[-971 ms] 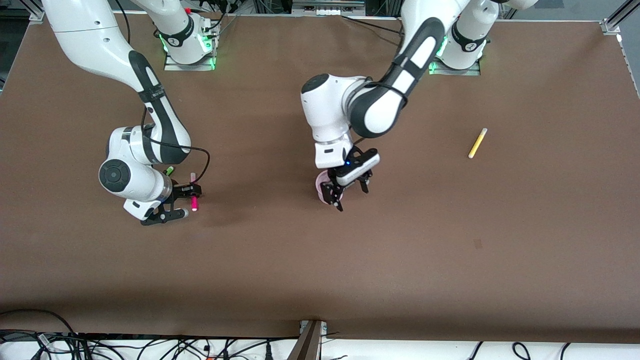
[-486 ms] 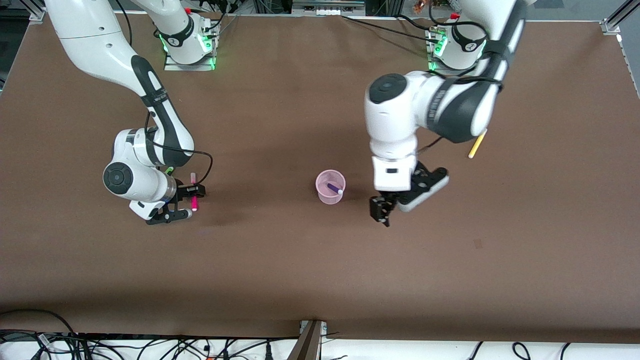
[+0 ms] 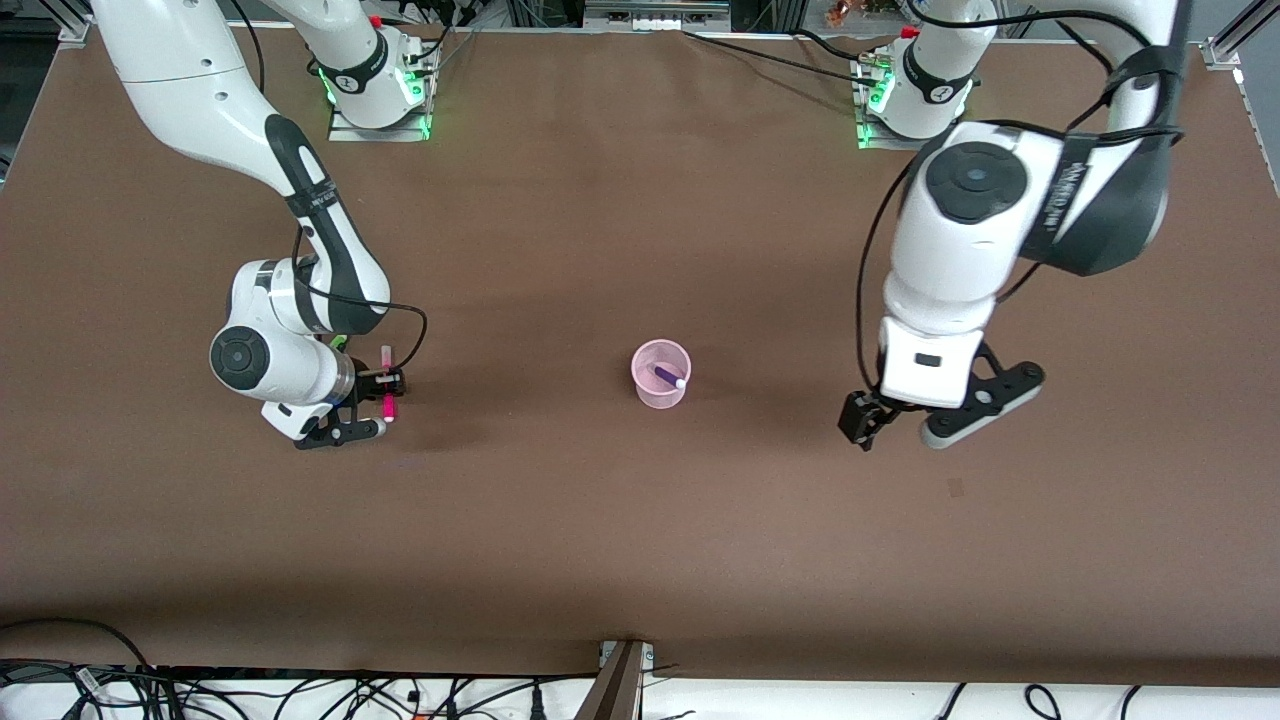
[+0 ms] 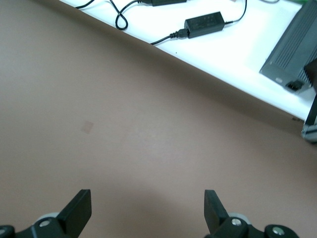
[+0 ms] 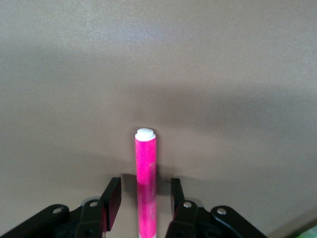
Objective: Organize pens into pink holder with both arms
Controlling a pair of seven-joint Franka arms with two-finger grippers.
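Observation:
The pink holder (image 3: 660, 397) stands mid-table with the dark purple pen (image 3: 668, 376) lying inside it. The magenta-pink pen (image 3: 387, 402) (image 5: 145, 163) lies flat on the table toward the right arm's end. My right gripper (image 3: 386, 388) (image 5: 146, 196) is low over it, its jaws on either side of the pen with a narrow gap each side. A bit of the light green pen (image 3: 339, 341) peeks out by the right wrist. My left gripper (image 3: 868, 425) (image 4: 147, 208) hangs open and empty over bare table toward the left arm's end.
The arm bases (image 3: 378, 95) (image 3: 915, 100) stand along the table edge farthest from the front camera. A white ledge with cables and a power brick (image 4: 203, 22) runs along the nearest edge. A small dark mark (image 3: 956, 487) shows on the tabletop near the left gripper.
The left arm swung from over the holder toward its own end of the table, leaving the purple pen in the holder. The right gripper's jaws narrowed around the magenta-pink pen.

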